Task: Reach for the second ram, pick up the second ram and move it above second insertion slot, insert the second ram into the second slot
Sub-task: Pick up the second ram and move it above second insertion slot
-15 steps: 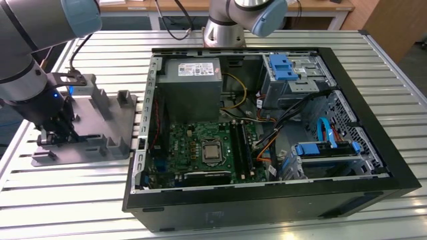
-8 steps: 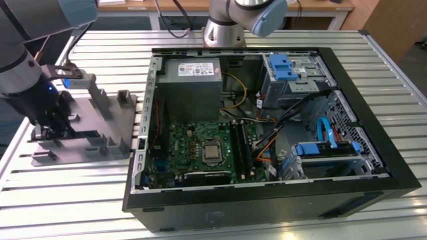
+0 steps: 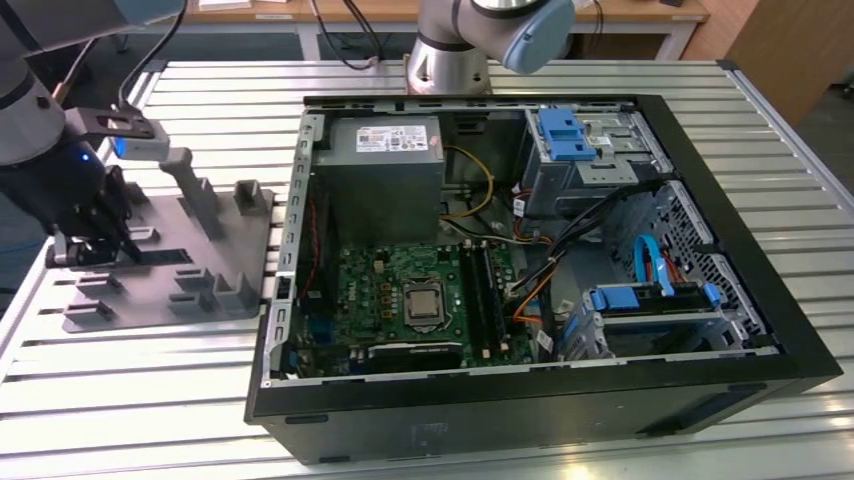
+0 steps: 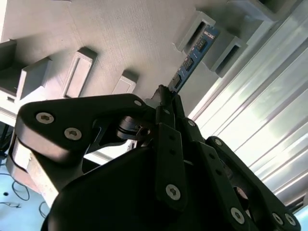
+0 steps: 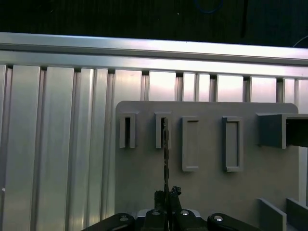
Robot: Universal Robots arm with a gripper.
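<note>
In the exterior view my gripper [image 3: 91, 246] is above the grey fixture plate [image 3: 200, 250] at the left, beside the open computer case. The second ram [image 4: 193, 57] is a thin blue-black board with black chips. Its far end is clear of the grey holder blocks [image 4: 211, 36] on the plate. My gripper [image 4: 166, 96] is shut on its near end, with the black fingers [image 4: 169, 139] pressed to both faces. Edge-on in the first wrist view, the ram [image 5: 165, 154] runs from above a holder pocket down into the gripper [image 5: 167, 195]. The long dark memory slots [image 3: 481, 292] lie on the green motherboard.
The fixture plate carries several raised grey posts and blocks [image 3: 200, 195] around the gripper. The open black case [image 3: 534, 270] holds a grey power supply [image 3: 380, 175], blue drive brackets [image 3: 567, 135] and loose cables [image 3: 561, 250]. A second arm's base [image 3: 447, 50] stands behind, on the slatted metal table [image 3: 134, 400].
</note>
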